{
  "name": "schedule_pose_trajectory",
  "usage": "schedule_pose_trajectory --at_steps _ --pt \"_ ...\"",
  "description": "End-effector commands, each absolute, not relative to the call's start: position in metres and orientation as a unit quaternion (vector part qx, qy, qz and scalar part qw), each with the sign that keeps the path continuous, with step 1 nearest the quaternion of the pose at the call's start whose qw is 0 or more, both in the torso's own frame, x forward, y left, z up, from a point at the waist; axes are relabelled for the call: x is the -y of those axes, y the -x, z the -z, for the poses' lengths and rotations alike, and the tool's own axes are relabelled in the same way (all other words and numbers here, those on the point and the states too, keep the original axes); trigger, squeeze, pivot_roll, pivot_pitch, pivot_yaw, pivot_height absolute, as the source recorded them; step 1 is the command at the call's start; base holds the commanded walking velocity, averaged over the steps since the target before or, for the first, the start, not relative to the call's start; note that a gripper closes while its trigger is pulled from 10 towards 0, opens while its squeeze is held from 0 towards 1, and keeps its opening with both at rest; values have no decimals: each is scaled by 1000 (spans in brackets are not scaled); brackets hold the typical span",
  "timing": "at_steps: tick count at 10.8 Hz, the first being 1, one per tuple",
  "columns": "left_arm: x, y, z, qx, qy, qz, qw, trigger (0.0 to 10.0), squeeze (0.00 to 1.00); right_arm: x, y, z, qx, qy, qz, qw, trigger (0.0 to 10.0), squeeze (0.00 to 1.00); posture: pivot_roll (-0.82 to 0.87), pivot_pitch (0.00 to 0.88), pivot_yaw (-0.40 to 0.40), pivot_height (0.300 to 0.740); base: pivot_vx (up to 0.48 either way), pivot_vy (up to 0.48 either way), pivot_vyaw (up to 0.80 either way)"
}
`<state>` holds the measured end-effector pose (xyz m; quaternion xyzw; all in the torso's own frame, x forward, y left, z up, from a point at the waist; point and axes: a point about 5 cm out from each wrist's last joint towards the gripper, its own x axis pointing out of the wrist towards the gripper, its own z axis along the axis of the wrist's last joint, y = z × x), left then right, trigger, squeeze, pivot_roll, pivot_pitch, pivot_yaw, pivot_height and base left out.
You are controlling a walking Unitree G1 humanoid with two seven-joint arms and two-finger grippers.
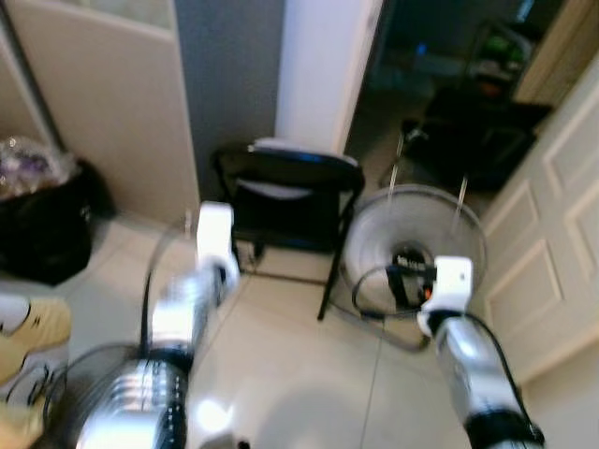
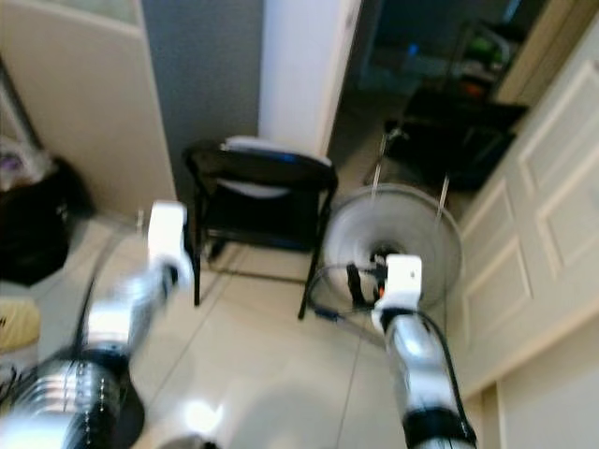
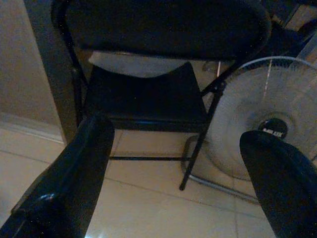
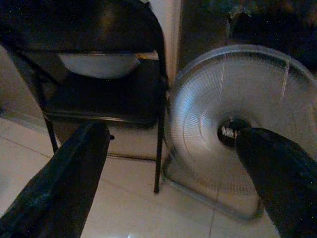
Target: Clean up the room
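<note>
We face black folding chair, floor fan beside it. Left gripper fingers spread wide, empty; chair straight ahead of them. Right gripper likewise spread, empty; fan beyond its fingers. View blurred, so we should settle before reaching.

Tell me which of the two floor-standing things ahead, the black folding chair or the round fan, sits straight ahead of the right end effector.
The round fan: its grille sits just beyond the right end effector, while the black folding chair stands further left, nearer the left end effector.
</note>
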<state>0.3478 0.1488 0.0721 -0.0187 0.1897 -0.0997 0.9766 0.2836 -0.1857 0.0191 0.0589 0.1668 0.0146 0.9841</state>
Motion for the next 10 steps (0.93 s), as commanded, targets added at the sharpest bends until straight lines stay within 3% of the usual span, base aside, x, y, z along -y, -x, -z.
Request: schedule_pose_trajectory --at_steps 1,3,5,6,7,10 --pt "-139 -339 -47 -257 29 111 960 10000 0 190 -284 -5 -218 -79 9 973 10000 39 -15 0 -63 723 0 0 0" --pt "-130 -309 -3 -364 13 94 926 10000 0 181 -268 29 -345 -72 20 936 10000 27 -28 0 -53 723 0 0 0" --pt "-121 -234 59 -523 -24 96 847 10000 0 157 -229 63 -469 -64 -10 881 10000 35 -35 0 -47 723 0 0 0" --pt "-116 -215 70 -555 -50 116 822 10000 0 158 -217 70 -490 -65 -1 869 10000 35 -34 0 -50 723 0 0 0" --pt "-113 -198 79 -581 -36 110 806 10000 0 160 -206 77 -509 -66 9 858 10000 31 -37 0 -50 723 0 0 0" --pt "-119 -197 80 -582 -2 64 810 10000 0 161 -204 78 -515 -80 14 853 10000 39 -32 0 -47 723 0 0 0"
